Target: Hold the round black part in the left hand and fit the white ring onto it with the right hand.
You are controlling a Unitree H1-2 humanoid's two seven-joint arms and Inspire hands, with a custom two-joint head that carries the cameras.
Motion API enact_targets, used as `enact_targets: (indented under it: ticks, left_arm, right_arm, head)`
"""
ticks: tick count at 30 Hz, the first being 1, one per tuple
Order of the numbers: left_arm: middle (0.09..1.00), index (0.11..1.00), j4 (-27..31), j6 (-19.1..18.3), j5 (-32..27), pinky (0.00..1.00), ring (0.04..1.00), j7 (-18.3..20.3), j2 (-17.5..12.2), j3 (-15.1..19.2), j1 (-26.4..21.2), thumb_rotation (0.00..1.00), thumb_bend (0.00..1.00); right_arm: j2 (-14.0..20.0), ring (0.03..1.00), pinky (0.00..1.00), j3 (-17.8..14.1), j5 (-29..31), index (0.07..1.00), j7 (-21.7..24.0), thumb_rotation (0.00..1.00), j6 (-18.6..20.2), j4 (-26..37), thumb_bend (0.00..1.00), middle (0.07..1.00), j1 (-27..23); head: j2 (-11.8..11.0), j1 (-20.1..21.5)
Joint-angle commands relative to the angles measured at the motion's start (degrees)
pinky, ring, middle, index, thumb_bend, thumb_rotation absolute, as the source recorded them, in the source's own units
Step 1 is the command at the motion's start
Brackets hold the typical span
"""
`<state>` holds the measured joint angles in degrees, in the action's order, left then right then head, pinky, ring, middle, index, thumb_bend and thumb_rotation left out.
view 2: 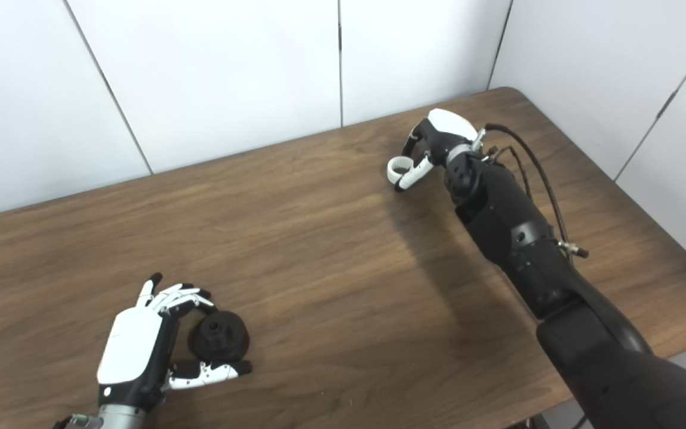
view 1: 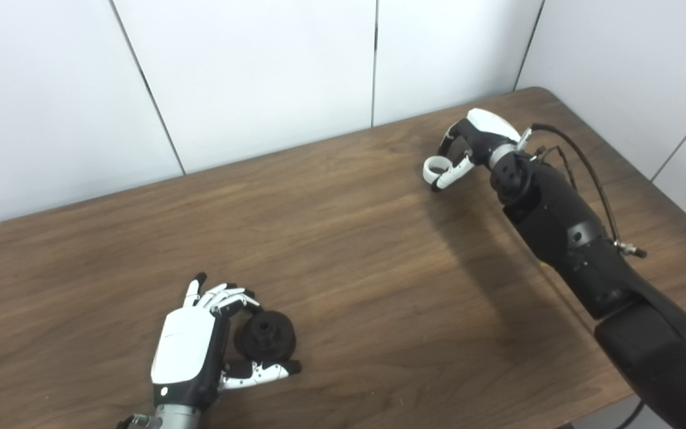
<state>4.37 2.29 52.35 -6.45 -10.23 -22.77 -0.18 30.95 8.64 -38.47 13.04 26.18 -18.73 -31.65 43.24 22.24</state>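
White wall panels with dark seams back a brown wood-grain surface (view 1: 343, 238) that fills most of both views. Round black part (view 1: 265, 336): disc-shaped with a central hole, lying near the front edge of the surface toward its left end, cupped between the curled fingers (view 1: 227, 296) and the thumb of the left hand (view 1: 200, 342); whether the part is lifted clear of the wood cannot be told. White ring (view 1: 435, 168): held at the fingertips of the right hand (view 1: 468, 149), close above the surface near the far edge toward the right corner, well apart from the black part. Right hand: fingers closed around the ring, white back plate uppermost. Right arm (view 1: 557, 226): black, extending diagonally from the front right corner, with a dark cable (view 1: 587, 173) looping alongside it.
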Motion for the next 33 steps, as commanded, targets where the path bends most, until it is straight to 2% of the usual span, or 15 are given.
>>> enact_targets:
  ticks: [1,7,13,18,26,30,33]
  left_arm:
    - [0.737,0.483,-1.3,-0.4,0.7,1.00,0.830,-0.3,-0.6,-0.3,2.6,0.05,0.52]
    - [0.734,0.483,-1.6,-0.2,0.5,1.00,0.830,-0.8,-0.2,-0.4,2.6,0.05,0.52]
    - [0.735,0.483,-2.1,-0.4,1.4,1.00,0.827,-1.1,0.4,-0.8,2.4,0.05,0.52]
    - [0.739,0.483,-2.8,-0.9,2.6,1.00,0.835,-1.5,1.2,-1.2,2.1,0.06,0.52]
    - [0.739,0.483,-3.5,-1.9,3.8,1.00,0.835,-2.3,2.3,-2.3,1.8,0.06,0.52]
    - [0.737,0.482,-3.7,-2.3,4.1,1.00,0.836,-2.5,2.7,-2.7,1.6,0.06,0.52]
    - [0.737,0.482,-3.9,-2.3,4.1,1.00,0.838,-2.7,3.0,-2.8,1.5,0.06,0.52]
  right_arm:
    - [1.7,0.961,1.00,0.1,-0.2,0.486,-1.4,0.13,-0.7,0.8,0.52,0.840,-2.1]
    - [2.4,0.955,1.00,0.5,-0.2,0.485,-1.9,0.13,-1.4,0.7,0.52,0.837,-1.7]
    - [3.4,0.958,1.00,0.3,1.5,0.486,-0.3,0.13,-3.3,5.2,0.52,0.813,-0.2]
    - [4.2,0.944,1.00,1.8,1.2,0.485,1.5,0.13,-4.7,12.3,0.52,0.794,0.9]
    - [2.8,0.953,1.00,2.5,1.7,0.485,6.5,0.13,-2.2,25.1,0.52,0.797,3.7]
    - [2.7,0.926,0.96,4.1,1.3,0.484,9.8,0.13,-2.3,31.4,0.52,0.777,5.3]
    - [2.1,0.920,0.97,5.6,0.4,0.484,13.0,0.13,-0.6,36.4,0.52,0.784,6.7]
  head:
    - [0.0,0.0]
    - [0.3,-2.0]
    - [1.0,-6.5]
    - [1.3,-9.5]
    - [2.2,-15.2]
    - [2.3,-16.4]
    - [2.4,-17.2]
